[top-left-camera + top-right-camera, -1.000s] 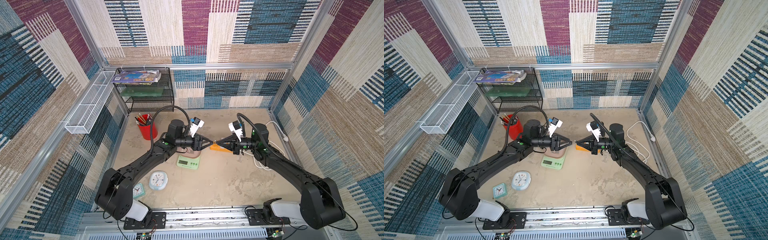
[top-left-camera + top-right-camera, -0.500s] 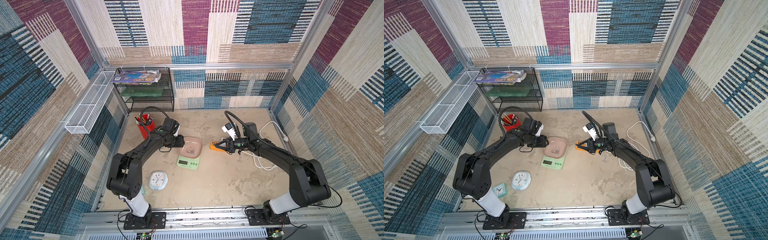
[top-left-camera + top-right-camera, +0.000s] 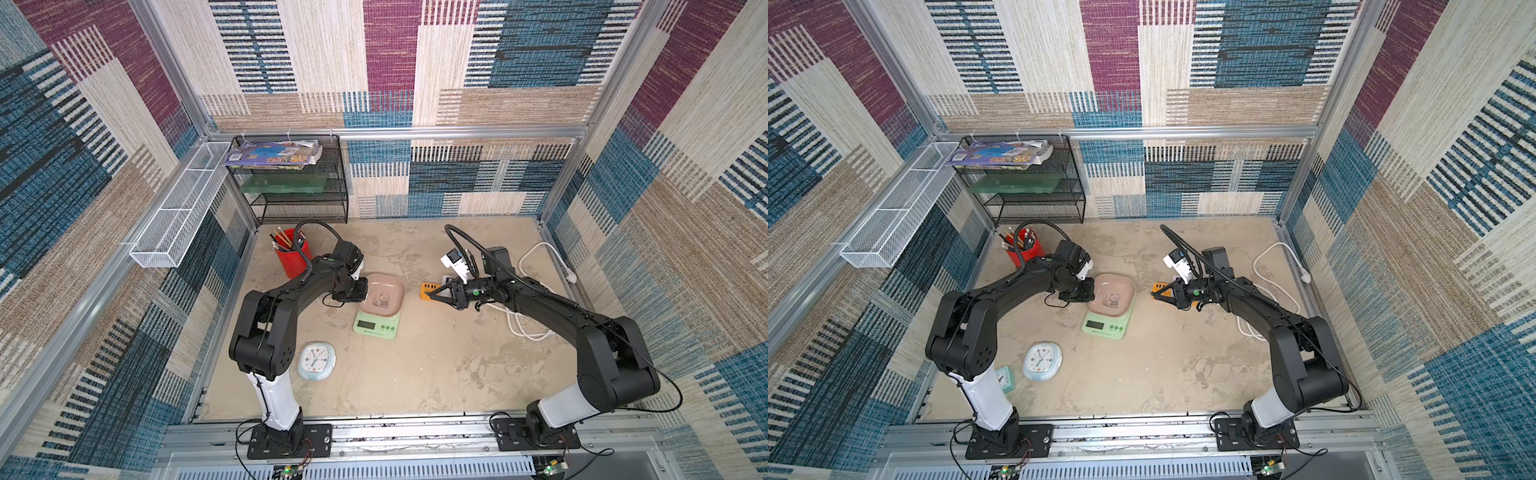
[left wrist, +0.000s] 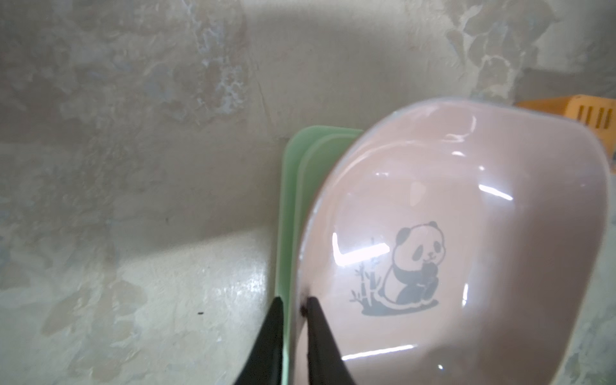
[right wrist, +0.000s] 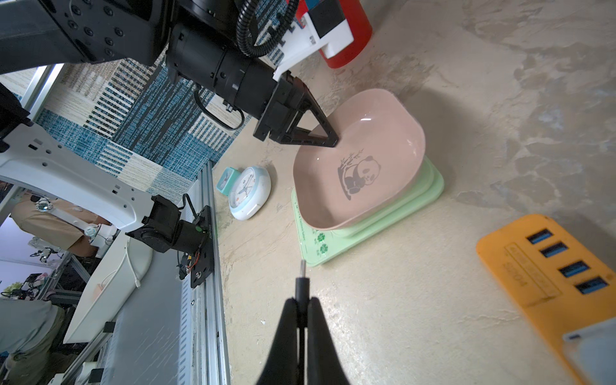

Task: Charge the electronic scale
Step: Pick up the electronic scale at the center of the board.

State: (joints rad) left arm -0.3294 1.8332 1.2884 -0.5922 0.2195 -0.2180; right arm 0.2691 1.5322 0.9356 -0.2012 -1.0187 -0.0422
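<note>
The electronic scale is a mint-green slab lying mid-table, with a pink panda tray on top. My left gripper is shut on the tray's left rim, one finger inside the tray and one outside. The right wrist view shows the scale and that grip on the tray. My right gripper hovers low to the right of the scale. It is shut on a thin black charging plug whose metal tip points toward the scale's edge.
An orange power strip lies just behind the right gripper, and a white cable coils to its right. A round pale-blue clock and a small teal clock sit at front left. A red pencil cup and a black mesh rack stand at back left.
The left arm swung down from mid-table to the tray's left side, and its jaws closed on the rim. The right arm dropped lower beside the orange strip, still shut on the plug.
</note>
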